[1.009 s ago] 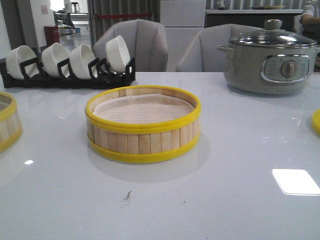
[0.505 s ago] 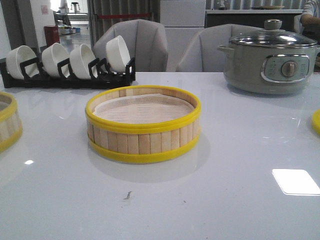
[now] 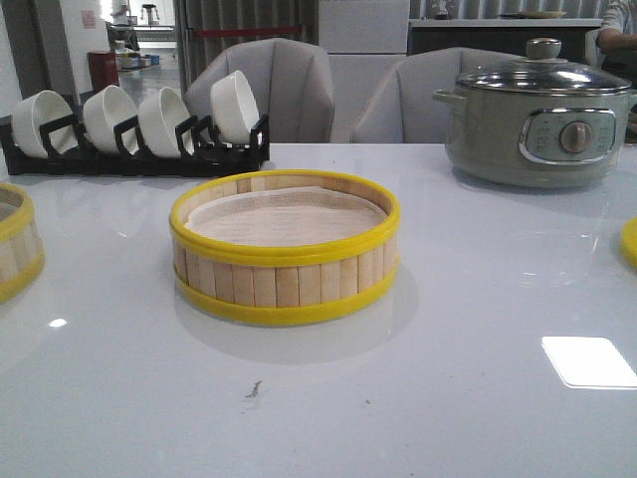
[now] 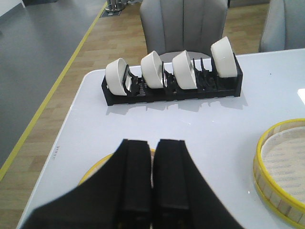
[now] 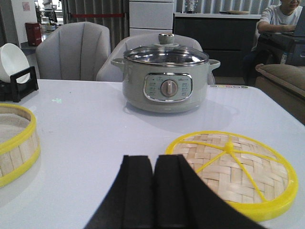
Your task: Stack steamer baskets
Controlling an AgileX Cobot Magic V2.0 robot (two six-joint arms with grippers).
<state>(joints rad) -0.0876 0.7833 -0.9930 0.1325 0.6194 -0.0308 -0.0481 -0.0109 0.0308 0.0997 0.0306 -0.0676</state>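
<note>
Nearest in the wrist views, both grippers hang with their black fingers pressed together and nothing between them: the left gripper (image 4: 152, 179) above the near edge of a second steamer basket (image 3: 15, 249), the right gripper (image 5: 153, 191) just beside the woven lid (image 5: 233, 171). Taking the central steamer basket (image 3: 285, 249) as the landmark, it sits upright on the white table (image 3: 448, 398), its pale liner lying flat inside and nothing stacked on it. The second steamer basket stands well apart to the left of it, cut off by the edge of the front view. To its right, at the opposite edge, only a yellow sliver of the woven lid shows. Behind it and to the left, a black rack (image 3: 134, 154) holds four white bowls (image 3: 234, 105) on edge. Behind it and to the right stands the grey cooking pot (image 3: 537, 119) with its glass lid on.
</note>
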